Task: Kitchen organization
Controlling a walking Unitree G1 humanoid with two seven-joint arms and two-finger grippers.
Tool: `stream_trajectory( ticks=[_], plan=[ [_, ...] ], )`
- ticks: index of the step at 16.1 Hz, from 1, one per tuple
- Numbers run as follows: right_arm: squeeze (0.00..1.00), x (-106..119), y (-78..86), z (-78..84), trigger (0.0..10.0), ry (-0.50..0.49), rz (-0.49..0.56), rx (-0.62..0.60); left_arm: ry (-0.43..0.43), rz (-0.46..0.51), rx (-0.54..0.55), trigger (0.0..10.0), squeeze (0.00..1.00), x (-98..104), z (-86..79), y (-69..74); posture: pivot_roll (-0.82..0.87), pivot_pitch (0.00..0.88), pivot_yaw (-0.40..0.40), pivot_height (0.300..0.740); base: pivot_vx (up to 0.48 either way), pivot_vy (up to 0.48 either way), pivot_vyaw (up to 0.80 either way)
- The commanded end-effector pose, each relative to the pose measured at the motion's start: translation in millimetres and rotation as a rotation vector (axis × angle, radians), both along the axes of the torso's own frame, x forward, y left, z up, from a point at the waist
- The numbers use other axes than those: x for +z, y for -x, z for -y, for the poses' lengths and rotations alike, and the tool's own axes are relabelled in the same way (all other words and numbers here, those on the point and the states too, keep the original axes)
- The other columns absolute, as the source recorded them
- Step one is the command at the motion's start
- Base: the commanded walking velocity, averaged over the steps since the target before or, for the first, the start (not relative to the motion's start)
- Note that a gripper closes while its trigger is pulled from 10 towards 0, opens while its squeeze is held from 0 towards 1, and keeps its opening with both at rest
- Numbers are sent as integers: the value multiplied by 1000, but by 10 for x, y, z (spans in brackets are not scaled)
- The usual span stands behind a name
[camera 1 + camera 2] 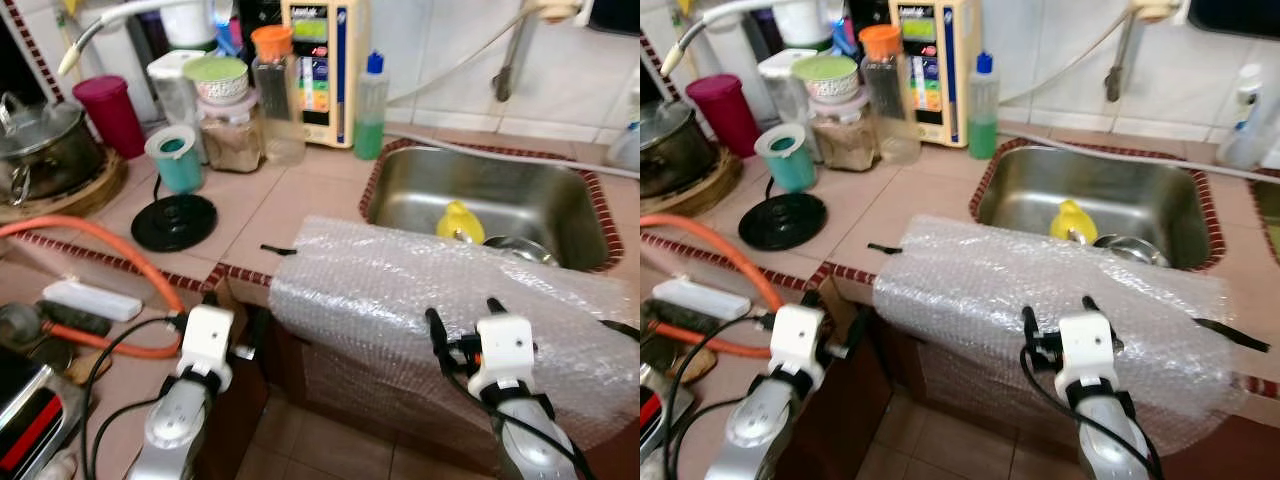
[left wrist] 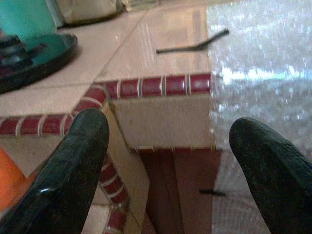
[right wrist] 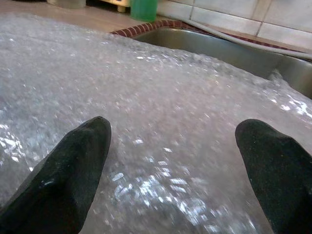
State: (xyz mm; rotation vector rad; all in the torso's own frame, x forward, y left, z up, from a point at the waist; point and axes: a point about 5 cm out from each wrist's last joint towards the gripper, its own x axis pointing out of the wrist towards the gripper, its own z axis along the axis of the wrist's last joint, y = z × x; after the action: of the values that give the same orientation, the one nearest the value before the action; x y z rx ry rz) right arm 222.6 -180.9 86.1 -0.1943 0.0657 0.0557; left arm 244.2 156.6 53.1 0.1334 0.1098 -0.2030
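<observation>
A sheet of clear bubble wrap (image 1: 420,290) lies over the tiled counter's front edge, before the steel sink (image 1: 520,185), and hangs down the cabinet front. My right gripper (image 1: 462,310) is open just in front of the sheet, its fingers (image 3: 73,165) spread over the wrap without holding it. My left gripper (image 2: 168,161) is open and empty, lower left of the sheet. It faces the red-trimmed counter corner (image 2: 161,85). A thin black strip (image 1: 277,250) lies on the tiles at the wrap's left end.
In the sink are a yellow object (image 1: 460,222) and a metal bowl. On the counter to the left stand a teal cup (image 1: 178,158), a black round base (image 1: 173,222), jars, a green bottle (image 1: 370,105) and a pot (image 1: 40,140). An orange hose (image 1: 110,245) and a white plastic case (image 1: 90,299) lie lower left.
</observation>
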Motion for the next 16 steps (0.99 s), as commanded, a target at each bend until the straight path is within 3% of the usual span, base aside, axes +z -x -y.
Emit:
stream_trajectory(
  ticks=[1, 3, 8, 13, 15, 16],
  plan=[
    [0, -78, 77, 38, 10000, 9, -33, -2, -28, -8, -1, 10000, 0, -36, -87, 64, -13, 0, 78, 740, 0, 0, 0],
    [0, -247, 226, 79, 10000, 37, -92, 6, -60, -67, -4, 10000, 0, -211, -160, 171, -9, 0, 78, 740, 0, 0, 0],
    [0, -508, 381, 109, 10000, 75, -180, 16, -89, -172, 12, 10000, 0, -476, -277, 288, -10, 0, 77, 740, 0, 0, 0],
    [0, -514, 390, 131, 10000, 103, -151, 29, -82, -158, 21, 10000, 0, -511, -292, 266, -11, 0, 79, 740, 0, 0, 0],
    [0, -421, 330, 132, 10000, 85, -99, 16, -76, -144, 25, 10000, 0, -507, -293, 242, -18, 0, 84, 740, 0, 0, 0],
    [0, -267, 223, 98, 10000, 74, -39, 19, -70, -138, 24, 10000, 0, -508, -285, 223, -19, 0, 86, 740, 0, 0, 0]
  ],
)
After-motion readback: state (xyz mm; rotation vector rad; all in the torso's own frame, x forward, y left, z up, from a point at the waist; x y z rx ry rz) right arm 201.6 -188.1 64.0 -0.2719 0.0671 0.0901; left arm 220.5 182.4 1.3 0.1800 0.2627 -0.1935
